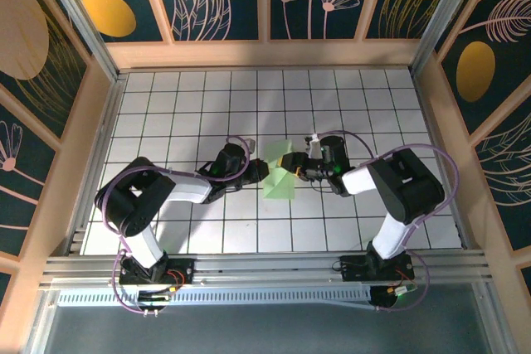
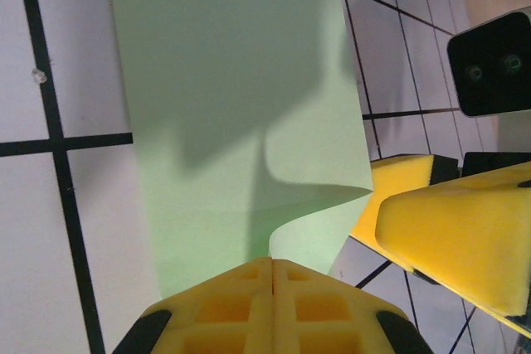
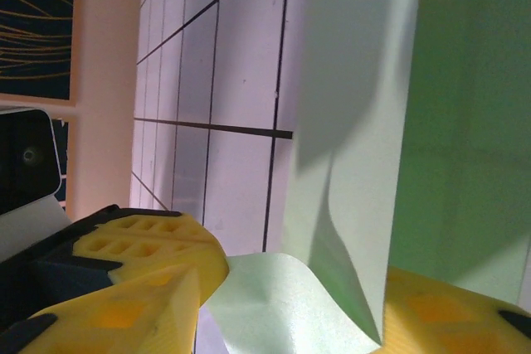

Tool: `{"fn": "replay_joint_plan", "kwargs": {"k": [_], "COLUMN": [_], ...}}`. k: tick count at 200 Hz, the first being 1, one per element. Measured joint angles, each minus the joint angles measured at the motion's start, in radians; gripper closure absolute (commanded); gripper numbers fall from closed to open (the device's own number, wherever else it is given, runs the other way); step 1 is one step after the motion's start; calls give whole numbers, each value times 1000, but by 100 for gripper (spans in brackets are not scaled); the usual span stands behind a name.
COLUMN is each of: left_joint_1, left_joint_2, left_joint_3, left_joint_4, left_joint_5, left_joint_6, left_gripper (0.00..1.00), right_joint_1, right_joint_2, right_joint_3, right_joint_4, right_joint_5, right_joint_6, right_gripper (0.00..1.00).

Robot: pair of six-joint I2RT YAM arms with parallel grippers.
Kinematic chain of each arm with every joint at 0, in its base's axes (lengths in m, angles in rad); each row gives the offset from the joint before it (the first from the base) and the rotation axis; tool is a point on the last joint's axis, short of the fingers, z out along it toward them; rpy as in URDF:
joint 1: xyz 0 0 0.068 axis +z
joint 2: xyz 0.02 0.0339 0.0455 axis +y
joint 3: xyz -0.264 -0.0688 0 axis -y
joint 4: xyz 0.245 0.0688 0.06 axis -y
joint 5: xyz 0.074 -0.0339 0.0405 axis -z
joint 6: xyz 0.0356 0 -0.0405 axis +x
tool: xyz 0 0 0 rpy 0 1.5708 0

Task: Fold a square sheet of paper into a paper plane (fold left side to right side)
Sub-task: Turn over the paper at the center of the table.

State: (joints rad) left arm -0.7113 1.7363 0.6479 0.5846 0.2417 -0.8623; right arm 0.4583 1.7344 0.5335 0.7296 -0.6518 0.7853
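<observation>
We see a white table (image 1: pixel 166 105) with black grid lines. On it, beyond the metal rail (image 1: pixel 265 267), lies a pale green sheet of paper (image 1: pixel 282 180), partly raised.

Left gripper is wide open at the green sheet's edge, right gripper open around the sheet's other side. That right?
No. The left gripper is shut, clamped on the edge of the green sheet, as the left wrist view shows. The right gripper is indeed open around the sheet's other side.
</observation>
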Motion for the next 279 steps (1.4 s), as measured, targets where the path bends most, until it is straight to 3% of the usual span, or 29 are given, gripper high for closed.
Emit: {"fn": "replay_joint_plan", "kwargs": {"k": [72,103,134,168,215,279], "left_joint_1": [0,0,0,0,11,64], "left_joint_2": [14,14,-23,-150,-373,-795], "left_joint_3": [0,-1,-31,-73,-135,-306], "left_joint_4": [0,-1,-6,-19,-64,-118], "left_joint_5": [-14,-19,-45,-87,-151,-206], "left_joint_6": [0,0,-7,-10,-6,-35], "left_gripper": [90,85,72,52,35,2], "right_joint_1": [33,34,34,34,32,-32], "right_joint_2": [19,19,19,11,-74,-207], "right_joint_3": [53,55,56,56,70,85], "right_joint_4": [-89,-112,-129,-135,-144,-164], "right_joint_5": [57,69,76,75,76,52], "right_joint_6": [-60,-79,-94,-98,-108,-126], "right_gripper": [70,85,100,100,100,100]}}
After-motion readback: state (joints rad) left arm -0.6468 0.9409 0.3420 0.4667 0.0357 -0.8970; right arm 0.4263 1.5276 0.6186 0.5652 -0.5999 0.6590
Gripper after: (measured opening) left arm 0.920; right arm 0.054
